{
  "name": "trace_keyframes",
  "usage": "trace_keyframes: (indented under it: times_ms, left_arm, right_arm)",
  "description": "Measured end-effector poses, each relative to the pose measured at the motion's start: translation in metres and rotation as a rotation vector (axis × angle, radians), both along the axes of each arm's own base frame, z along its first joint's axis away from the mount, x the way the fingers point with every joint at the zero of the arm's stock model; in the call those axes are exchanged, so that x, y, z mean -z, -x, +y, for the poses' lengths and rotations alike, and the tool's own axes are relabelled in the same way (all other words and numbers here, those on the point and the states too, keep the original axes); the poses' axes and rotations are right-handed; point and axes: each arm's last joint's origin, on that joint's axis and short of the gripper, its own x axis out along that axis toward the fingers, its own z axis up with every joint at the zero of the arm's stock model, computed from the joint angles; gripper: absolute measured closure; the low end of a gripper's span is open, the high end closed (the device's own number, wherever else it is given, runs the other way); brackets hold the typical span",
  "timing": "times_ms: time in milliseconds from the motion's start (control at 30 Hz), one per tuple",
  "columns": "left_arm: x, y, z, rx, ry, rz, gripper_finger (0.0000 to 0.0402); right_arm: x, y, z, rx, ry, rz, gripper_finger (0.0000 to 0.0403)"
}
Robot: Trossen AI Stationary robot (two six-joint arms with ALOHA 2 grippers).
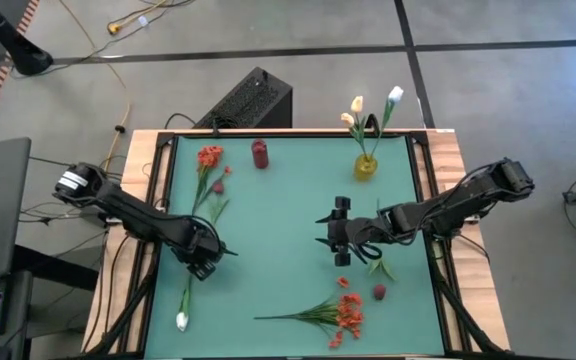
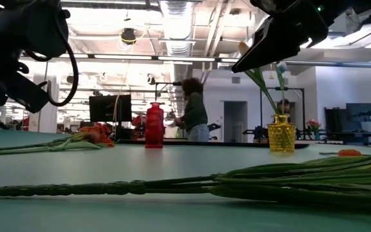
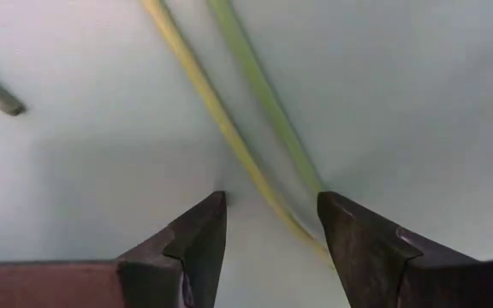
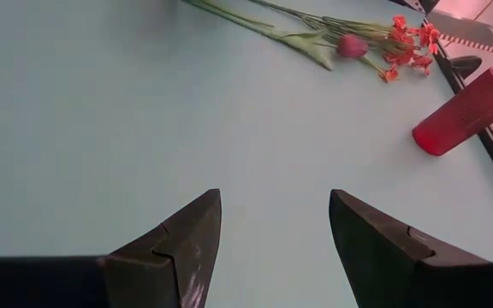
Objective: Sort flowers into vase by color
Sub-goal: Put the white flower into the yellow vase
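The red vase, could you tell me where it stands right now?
In the high view the red vase stands at the table's far edge, left of centre, beside the red-orange flowers.

Blurred close-up of pale stems [image 3: 255,128] running past the left gripper [image 3: 268,227], blooms cut off. Person [image 2: 192,111] beyond the red vase [image 2: 154,125] too small for detail.

I see white and yellow tulips [image 1: 373,108] upright in a yellow vase [image 1: 366,166] at the far edge. Red-orange flowers [image 1: 345,311] (stems flat) lie near, others [image 1: 209,160] beside the red vase [image 1: 260,154], one white bud [image 1: 181,321] lying alone.
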Motion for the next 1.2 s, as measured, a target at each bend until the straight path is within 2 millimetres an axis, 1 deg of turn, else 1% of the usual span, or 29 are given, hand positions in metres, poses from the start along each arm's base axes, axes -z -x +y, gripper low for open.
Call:
trace_keyframes:
  times_ms: [200, 300, 400, 567, 600, 633, 733, 800, 967, 1033, 1100, 1200]
  left_arm:
    - [0.011, -0.003, -0.002, 0.046, 0.022, 0.056, 0.0222]
    - [0.011, -0.003, -0.003, 0.075, 0.032, 0.052, 0.0235]
    - [0.009, -0.003, 0.0, 0.087, 0.037, 0.051, 0.0272]
    - [0.002, -0.007, 0.002, 0.114, 0.053, 0.02, 0.037]
    - [0.0, -0.008, 0.003, 0.12, 0.055, 0.01, 0.0385]
    - [-0.002, -0.01, 0.003, 0.129, 0.056, -0.006, 0.0392]
    - [-0.014, -0.013, 0.006, 0.148, 0.044, -0.029, 0.0394]
    - [-0.025, -0.014, 0.009, 0.148, 0.021, -0.024, 0.0398]
    - [-0.061, -0.022, 0.018, 0.156, -0.093, -0.049, 0.04]
    - [-0.074, -0.028, 0.021, 0.168, -0.143, -0.121, 0.0401]
    - [-0.086, -0.037, 0.024, 0.18, -0.197, -0.229, 0.0401]
    - [-0.096, -0.055, 0.027, 0.201, -0.224, -0.455, 0.0401]
  right_arm:
    - [0.002, 0.002, 0.0, 0.031, -0.043, 0.017, 0.0161]
    - [0.003, 0.002, -0.001, 0.042, -0.056, 0.025, 0.0161]
    - [0.003, 0.002, 0.0, 0.039, -0.072, 0.027, 0.0161]
    - [0.003, 0.003, 0.004, 0.023, -0.075, 0.027, 0.0161]
    - [0.003, 0.004, 0.005, 0.02, -0.074, 0.027, 0.0161]
    - [0.003, 0.004, 0.006, 0.016, -0.074, 0.028, 0.0161]
    - [0.003, 0.004, 0.007, 0.009, -0.072, 0.029, 0.0161]
    - [0.004, 0.004, 0.007, 0.009, -0.072, 0.03, 0.0161]
    - [0.004, 0.004, 0.007, 0.01, -0.071, 0.033, 0.0161]
    - [0.004, 0.004, 0.007, 0.01, -0.071, 0.033, 0.0161]
    - [0.004, 0.004, 0.007, 0.01, -0.071, 0.033, 0.0161]
    - [0.003, 0.004, 0.007, 0.005, -0.067, 0.029, 0.0161]
